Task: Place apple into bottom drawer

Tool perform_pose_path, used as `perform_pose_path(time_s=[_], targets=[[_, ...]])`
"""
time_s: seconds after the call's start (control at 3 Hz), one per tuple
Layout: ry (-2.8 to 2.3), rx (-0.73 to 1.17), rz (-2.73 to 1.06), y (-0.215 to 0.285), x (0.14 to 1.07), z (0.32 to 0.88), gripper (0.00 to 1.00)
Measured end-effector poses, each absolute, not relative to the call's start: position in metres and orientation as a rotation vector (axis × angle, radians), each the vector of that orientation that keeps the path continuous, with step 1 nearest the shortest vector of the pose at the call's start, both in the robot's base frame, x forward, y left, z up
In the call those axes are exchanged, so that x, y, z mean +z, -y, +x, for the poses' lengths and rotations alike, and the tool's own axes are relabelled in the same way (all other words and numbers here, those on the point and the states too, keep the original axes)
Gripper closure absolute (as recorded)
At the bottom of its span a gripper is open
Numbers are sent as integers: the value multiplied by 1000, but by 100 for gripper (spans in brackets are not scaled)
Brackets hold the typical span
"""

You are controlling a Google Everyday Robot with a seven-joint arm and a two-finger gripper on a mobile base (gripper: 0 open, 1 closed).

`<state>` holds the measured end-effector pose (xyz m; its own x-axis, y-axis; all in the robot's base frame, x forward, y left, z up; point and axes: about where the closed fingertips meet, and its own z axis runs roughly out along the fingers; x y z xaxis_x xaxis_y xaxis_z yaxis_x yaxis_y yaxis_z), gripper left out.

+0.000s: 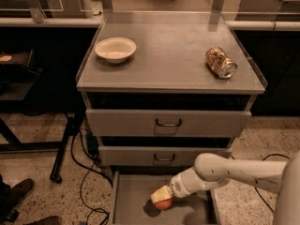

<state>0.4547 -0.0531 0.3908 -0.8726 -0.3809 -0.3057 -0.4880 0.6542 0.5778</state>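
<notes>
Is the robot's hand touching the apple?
Touching. The camera view shows the gripper closed on the apple, no gap between them, over the bottom drawer.

Cabinets: one grey cabinet (173,55).
Drawers: three, stacked in the cabinet's front; the bottom drawer (131,205) is pulled out.
Drawer handles: two dark drawer handles (168,123), one on each of the cabinet's two upper fronts.
Apples: one apple (163,203), over the bottom drawer's floor at the cabinet's foot.
Bowls: one pale bowl (116,49), on the cabinet top, left side as seen.
Cans: one crushed can (221,62), on the cabinet top, right side as seen.
Grippers: one gripper (161,197), low before the cabinet, right at the apple.
Arms: one white arm (234,170), coming from the cabinet's right.
Shoes: two dark shoes (18,191), on the floor left of the cabinet.
Cables: several black cables (77,172) left of the cabinet's foot; exact number cannot be told.
</notes>
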Motion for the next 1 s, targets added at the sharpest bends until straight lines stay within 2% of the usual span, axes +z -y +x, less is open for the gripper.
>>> perform_pose_path(time_s=[0.67, 1.0], targets=[[-2644, 1157, -371, 48, 313, 472, 100], [-2649, 1171, -361, 46, 306, 468, 100]])
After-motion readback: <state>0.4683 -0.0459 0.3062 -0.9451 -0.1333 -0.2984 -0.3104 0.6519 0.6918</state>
